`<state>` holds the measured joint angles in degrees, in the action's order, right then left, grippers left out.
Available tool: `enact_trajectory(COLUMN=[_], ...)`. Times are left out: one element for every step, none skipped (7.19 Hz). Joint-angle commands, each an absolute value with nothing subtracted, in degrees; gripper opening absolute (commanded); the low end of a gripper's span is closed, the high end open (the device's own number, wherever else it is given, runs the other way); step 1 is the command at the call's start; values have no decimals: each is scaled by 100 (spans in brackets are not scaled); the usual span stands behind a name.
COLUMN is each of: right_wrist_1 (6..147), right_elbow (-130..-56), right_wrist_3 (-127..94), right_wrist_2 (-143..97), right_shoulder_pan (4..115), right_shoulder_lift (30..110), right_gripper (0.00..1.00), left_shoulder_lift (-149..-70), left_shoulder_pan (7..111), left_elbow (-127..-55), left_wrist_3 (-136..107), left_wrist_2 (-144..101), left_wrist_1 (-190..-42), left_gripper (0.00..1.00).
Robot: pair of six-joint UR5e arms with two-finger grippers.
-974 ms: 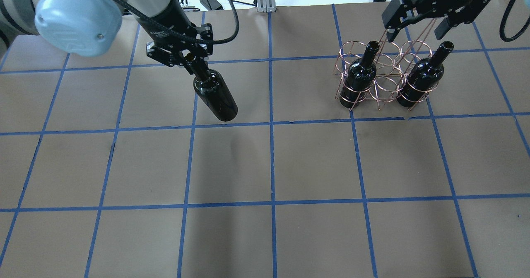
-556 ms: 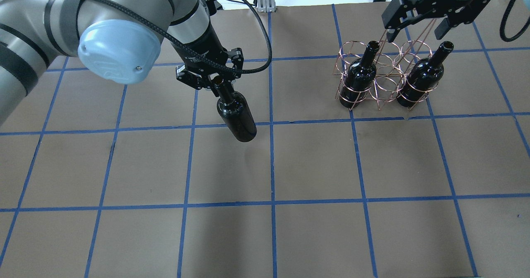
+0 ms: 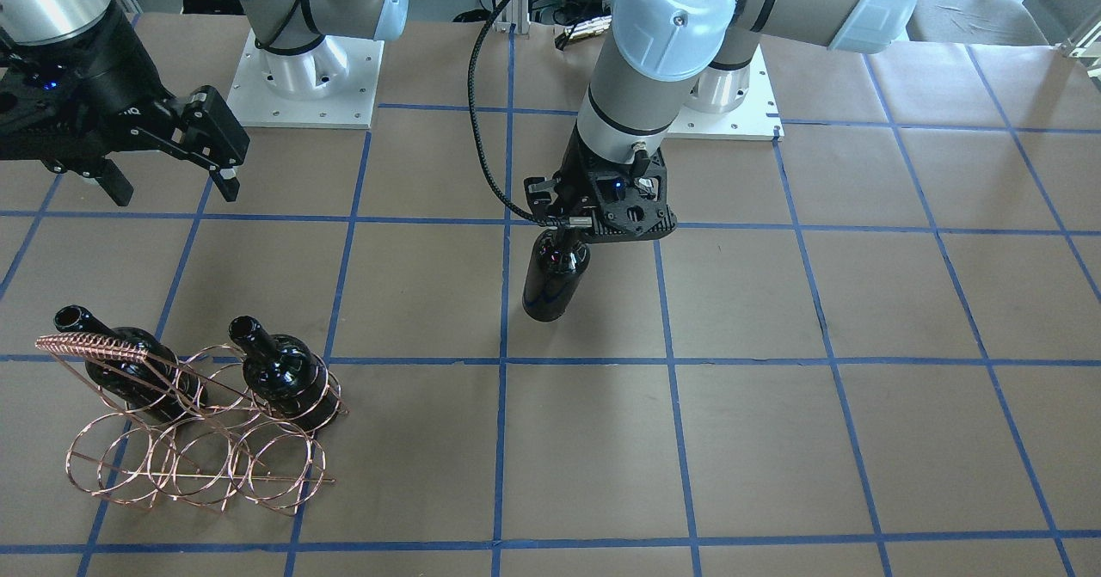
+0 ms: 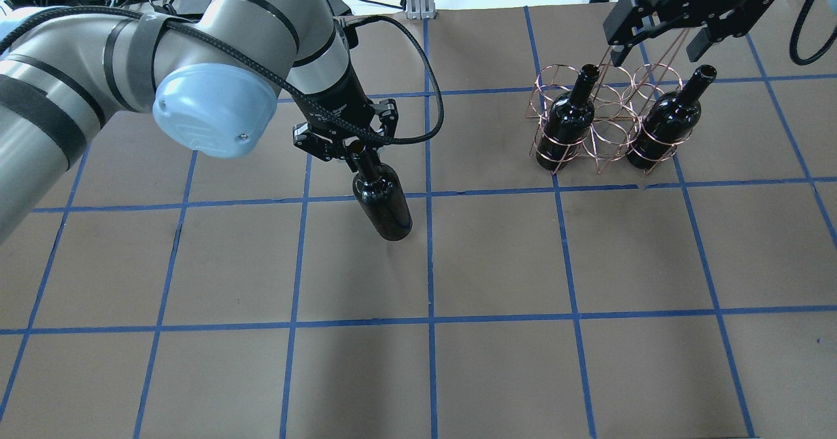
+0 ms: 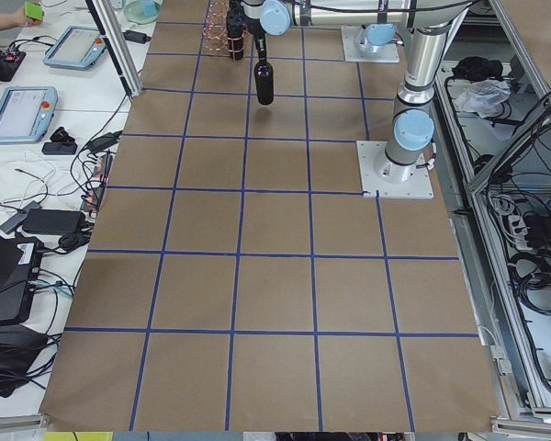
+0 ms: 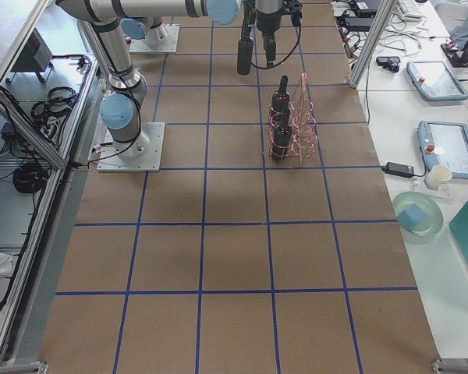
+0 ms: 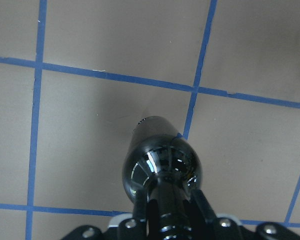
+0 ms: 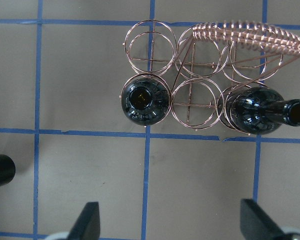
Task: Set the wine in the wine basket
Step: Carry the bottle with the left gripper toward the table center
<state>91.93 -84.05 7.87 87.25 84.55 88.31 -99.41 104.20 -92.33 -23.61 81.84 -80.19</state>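
Observation:
My left gripper [image 4: 356, 148] is shut on the neck of a glossy black wine bottle [image 4: 382, 207] and holds it upright above the table near the middle. It also shows in the front view [image 3: 555, 276] and the left wrist view [image 7: 162, 165]. The copper wire wine basket [image 4: 608, 125] stands at the far right. It holds two alike bottles [image 4: 570, 122] [image 4: 664, 128] in its end loops. The near middle loop [image 8: 192, 102] between them is empty. My right gripper [image 4: 657, 40] is open and empty, high over the basket's handle [image 8: 250, 32].
The brown table cover carries a grid of blue tape [image 4: 428, 256]. The two arm bases [image 3: 310, 87] stand on white plates at the robot's edge. A black cable [image 4: 418, 66] loops off the left wrist.
My left arm has carried the bottle to the right and toward the robot's side of the table. The right arm and the basket have not moved.

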Motion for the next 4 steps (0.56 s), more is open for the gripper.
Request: enact_trajectory(right_wrist_1=[9193, 9193, 9202, 9202], right_elbow=[-8402, -8402, -8402, -8402], right_wrist_3=[782, 782, 782, 774], right_wrist_2=[8728, 8728, 8728, 8728], right_shoulder_pan=[8455, 8455, 8455, 8455], right_shoulder_lift=[8824, 8833, 8833, 8833], right_gripper=[100, 100, 100, 100], left_shoulder_lift=[-9967, -10019, -10028, -10028], left_shoulder_pan=[10468, 10468, 10468, 10476], left_elbow=[-9255, -9255, -9255, -9255], left_wrist_3=[-2347, -2364, -2373, -2356], left_wrist_2=[8183, 8165, 8165, 8174], left_wrist_1=[-8016, -8016, -8016, -8024], left_gripper=[0, 0, 0, 0])
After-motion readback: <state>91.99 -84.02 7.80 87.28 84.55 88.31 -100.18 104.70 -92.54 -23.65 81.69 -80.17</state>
